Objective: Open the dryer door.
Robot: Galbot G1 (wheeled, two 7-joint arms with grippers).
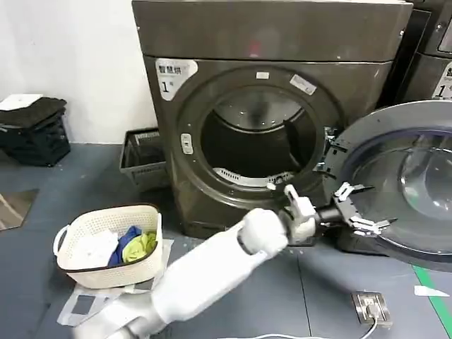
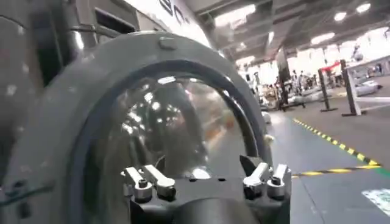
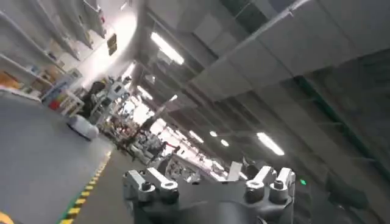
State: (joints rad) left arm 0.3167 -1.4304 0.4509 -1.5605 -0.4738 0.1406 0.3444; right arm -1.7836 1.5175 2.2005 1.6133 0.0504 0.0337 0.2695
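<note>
Already your dryer door (image 1: 417, 183) stands swung wide to the right of the dryer (image 1: 275, 92), grey inner side facing you, drum opening bare. Your left pincer (image 1: 359, 210) sits at the door's inner rim, fingers (image 1: 346, 191) spread and apparently gripping nothing. Your right pincer (image 3: 210, 182) points toward the ceiling, fingers apart

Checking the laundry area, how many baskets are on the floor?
2. A white basket holding clothes sits on the floor left of the dryer; a dark grey basket stands against the wall beside the dryer's left side. More may be hidden behind the machines.
</note>
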